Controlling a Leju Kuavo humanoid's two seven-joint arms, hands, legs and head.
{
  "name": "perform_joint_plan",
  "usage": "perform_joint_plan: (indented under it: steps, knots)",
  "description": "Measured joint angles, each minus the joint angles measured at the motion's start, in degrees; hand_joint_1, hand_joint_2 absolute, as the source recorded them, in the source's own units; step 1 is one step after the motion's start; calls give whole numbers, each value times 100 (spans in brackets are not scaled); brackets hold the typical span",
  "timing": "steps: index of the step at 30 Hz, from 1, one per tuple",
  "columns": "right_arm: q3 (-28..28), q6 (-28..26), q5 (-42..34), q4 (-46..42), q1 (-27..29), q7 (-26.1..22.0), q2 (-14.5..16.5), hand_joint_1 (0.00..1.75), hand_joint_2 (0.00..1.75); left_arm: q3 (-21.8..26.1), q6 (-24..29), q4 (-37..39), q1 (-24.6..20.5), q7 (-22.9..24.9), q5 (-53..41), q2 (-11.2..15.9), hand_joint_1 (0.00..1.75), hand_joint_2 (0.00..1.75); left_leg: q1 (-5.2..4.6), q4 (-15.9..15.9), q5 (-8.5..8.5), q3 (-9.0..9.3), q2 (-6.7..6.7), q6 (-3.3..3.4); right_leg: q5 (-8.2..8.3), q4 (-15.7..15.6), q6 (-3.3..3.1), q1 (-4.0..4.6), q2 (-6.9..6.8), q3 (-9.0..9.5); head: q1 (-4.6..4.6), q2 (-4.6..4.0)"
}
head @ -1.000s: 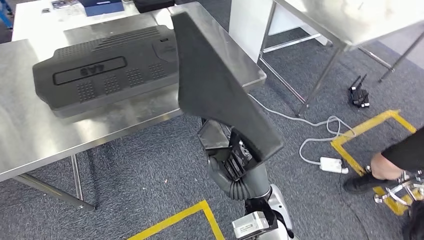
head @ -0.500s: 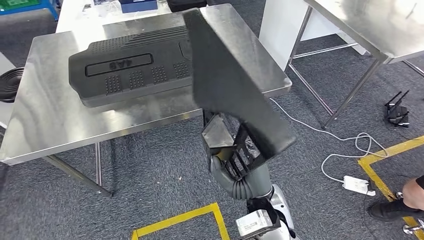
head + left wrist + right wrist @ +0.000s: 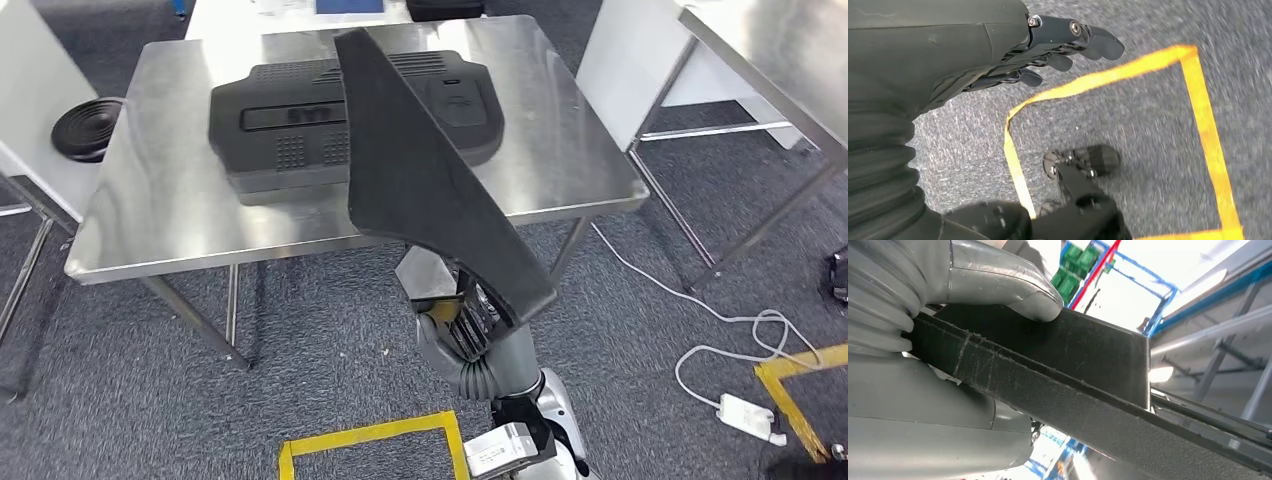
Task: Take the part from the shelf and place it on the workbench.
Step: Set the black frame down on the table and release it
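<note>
one part (image 3: 420,180): a flat dark wedge-shaped panel, held up in the air, its far end over the near edge of the workbench (image 3: 590,150), its near end lower, toward the robot.
right hand (image 3: 462,318): clamped on the panel's near end; the right wrist view shows the thumb (image 3: 1013,287) pressed on one face and the palm under the other.
left hand (image 3: 1058,45): hangs over the carpet (image 3: 1148,130) with nothing in it; the fingers (image 3: 1098,42) lie fairly straight and close together.
cover (image 3: 300,130): a big black moulded cover already lies on the workbench, from the middle toward the far edge, and the panel overlaps it from your view.
step: carrying in, by my reading; the panel is not yet set down.
how to do it well: aim for the bare steel along the near edge or the right-hand side, away from the cover. you should bring the panel flat and lower it until it rests before loosening the thumb.
risk: the long panel is held at one end, so it could swing and knock the cover.
</note>
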Motion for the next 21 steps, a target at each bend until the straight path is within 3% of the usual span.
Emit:
perform_joint_plan:
  steps: [2, 4, 5, 6, 8, 10, 11, 14, 19, 21]
  knots:
    - [1, 0, 1, 1, 1, 0, -9, 175, 175, 0, 1, -1, -13, -1, 0, 0, 0, 175, 15, -9, 18, -9, -118, 59, -304, 665, -29, -13, 258, -320, 9, 0]
    - [1, 0, -1, 5, 5, 1, -23, 175, 175, 0, 0, -1, -19, -2, 0, -1, 0, 175, 10, -8, 24, -22, -254, 84, -547, 1395, -41, -14, 343, -702, 12, 0]
    - [1, 0, 0, 8, 6, 1, -28, 175, 175, 0, -1, -1, -17, -2, 0, -1, 0, 175, 7, -8, 27, -24, -325, 87, -544, 1509, -17, -14, 356, -783, 12, 0]
    - [1, 0, 0, 9, 7, 1, -30, 175, 175, 0, -2, -1, -15, -2, 0, -2, 0, 175, 6, -8, 30, -23, -389, 89, -448, 1383, 22, -13, 365, -750, 11, 0]
    - [1, -4, 19, 10, 2, 9, -31, 175, 175, 0, -2, 0, -12, -2, -2, -9, 0, 175, 6, -7, 39, -18, -494, 84, -101, 604, 80, -9, 401, -412, 15, 0]
    - [1, -42, 137, 10, -3, 63, -32, 175, 175, 0, -2, 0, -4, -3, -2, -20, 0, 175, -23, 10, 34, -22, -558, 55, 149, -45, 44, 5, 448, -130, 14, 0]
    - [-1, -84, 268, 10, -6, 127, -35, 175, 175, 0, -2, 0, 4, -4, -1, -22, 0, 175, -39, 18, 25, -27, -569, 63, 196, -172, 17, 9, 464, -72, 10, 0]
    - [-20, -242, 1103, 24, -20, 550, -101, 175, 175, 0, -4, -1, 29, -10, 6, -17, 0, 175, -56, 14, 25, -22, -539, 110, 232, -201, -14, 17, 476, -41, 5, 0]
    - [-156, -395, 4082, 86, -170, 1916, -544, 175, 175, 0, -49, -1, 34, -61, 7, -16, 0, 175, -46, -26, 48, 0, -511, 61, 245, -196, -40, 31, 490, -45, 7, 0]
    - [-187, -254, 4941, 131, -337, 2296, -776, 175, 175, 2, -94, -1, 33, -87, 9, -15, 0, 175, -44, -31, 49, 0, -504, 36, 245, -193, -41, 31, 495, -49, 8, 0]
